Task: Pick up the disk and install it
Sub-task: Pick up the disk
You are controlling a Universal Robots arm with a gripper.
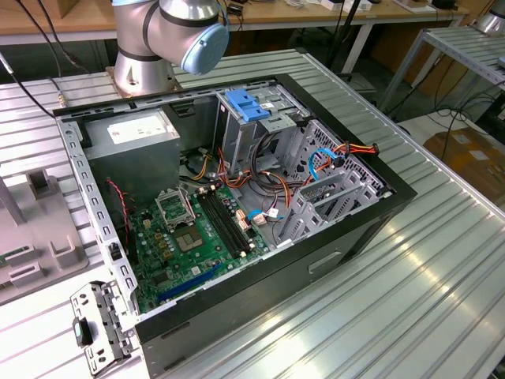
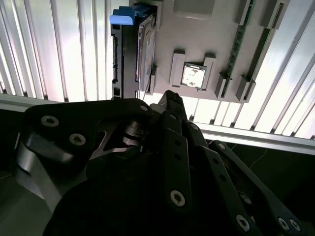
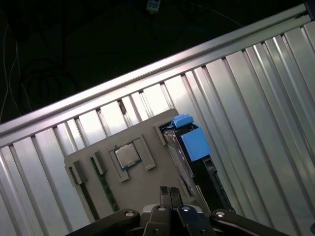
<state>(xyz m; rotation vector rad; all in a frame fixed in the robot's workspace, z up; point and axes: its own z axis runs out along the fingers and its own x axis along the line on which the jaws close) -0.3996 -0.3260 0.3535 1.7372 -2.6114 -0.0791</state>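
The disk [image 3: 204, 174], its blue side rail uppermost, stands on edge in a slot of a grey holder tray [image 3: 152, 184] that rests on the ribbed aluminium table [image 3: 256, 108]. In both wrist views it appears upright, the dark body [image 2: 135, 54] set against the tray [image 2: 197, 34], with nothing gripping it.

The gripper [image 3: 170, 189] hangs over the same tray with its two fingers brought together and nothing between them. Its closed tips [image 2: 171, 94] line up just beside the disk, over the strip of tray between the disk and a square processor chip [image 3: 127, 156]. The pictures do not show how high above the tray they are. The chip [image 2: 193, 76] lies flat in its own pocket, and beyond it a green memory stick [image 2: 241, 42] stands on edge in another slot.

In the exterior view the arm [image 1: 170, 31] rises from its base behind an open computer case [image 1: 347, 229], which lies on its side on the table [image 1: 394, 300]. The green motherboard [image 1: 197, 237] is exposed, and a blue latch [image 1: 248, 105] tops the metal drive cage. The grey tray [image 1: 47, 253] sits at the exterior view's left, right beside the case.
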